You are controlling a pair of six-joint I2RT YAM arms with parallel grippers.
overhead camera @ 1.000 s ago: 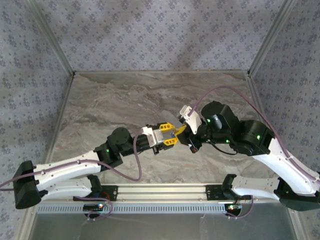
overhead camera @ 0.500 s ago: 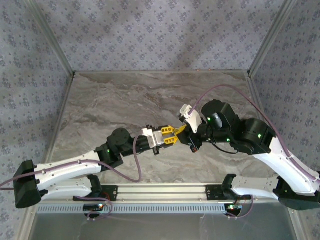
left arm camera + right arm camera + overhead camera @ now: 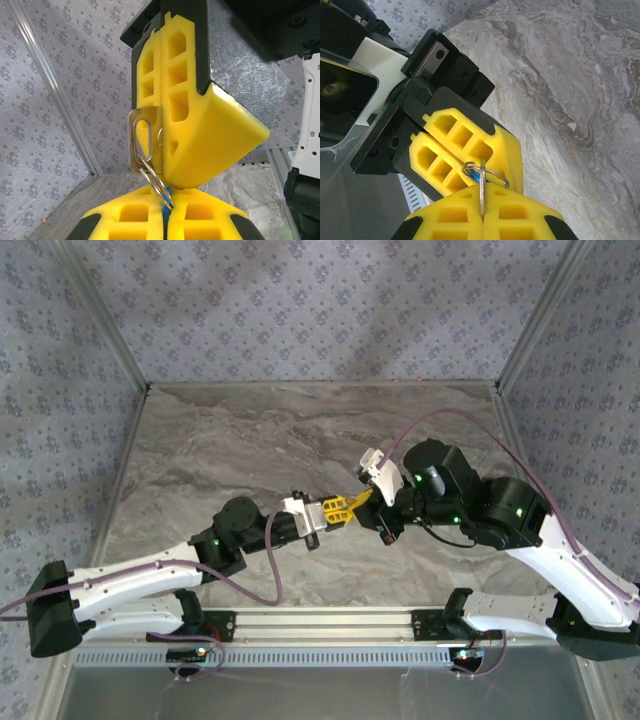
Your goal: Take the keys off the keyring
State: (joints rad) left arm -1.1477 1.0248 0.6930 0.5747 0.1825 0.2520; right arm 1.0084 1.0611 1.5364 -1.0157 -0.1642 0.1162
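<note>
Within the last second the left gripper has been closed. Its yellow pads, seen spread in the overhead view a moment earlier, are now pressed together on the blue key piece, of which a thin sliver is seen in the seam from the left wrist. The right gripper is unchanged, clamped on the metal key, whose slotted head stands out beside its pads. The keyring is strung between the two, held up above the table, with the grippers tip to tip. Both ends being secured, it is judged that the ring can now be worked off by pulling or twisting — no key has yet been freed. How much of the blue piece is gripped cannot be told, since most of it is buried between the pads, and the metal key's blade is likewise covered. Whether the ring's coils have been parted is too fine to be made out.
</note>
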